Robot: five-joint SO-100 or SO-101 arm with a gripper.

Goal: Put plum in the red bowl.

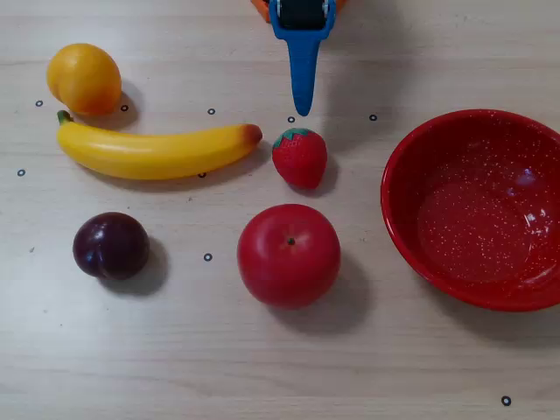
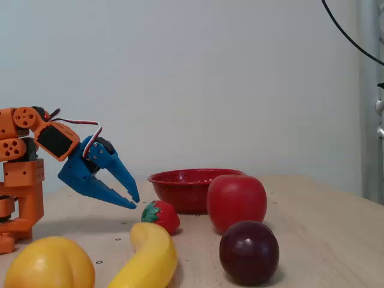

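Observation:
The plum [image 1: 110, 246] is a small dark purple fruit lying at the lower left of the overhead view; in the fixed view the plum [image 2: 248, 252] sits close to the camera. The red bowl [image 1: 411, 157] with white speckles stands at the right edge, and its rim [image 2: 180, 177] shows behind the fruit in the fixed view. My blue gripper [image 1: 303, 107] comes in from the top centre, far from the plum, just above the strawberry. Seen from the side, the gripper [image 2: 134, 201] hangs slightly open above the table with nothing between its fingers.
A red apple [image 1: 289, 255] lies mid-table, between plum and bowl. A strawberry [image 1: 300, 157] sits just below the gripper tip. A banana [image 1: 157, 150] and an orange-yellow fruit [image 1: 84, 79] lie at the upper left. The orange arm base [image 2: 21, 180] stands at the left.

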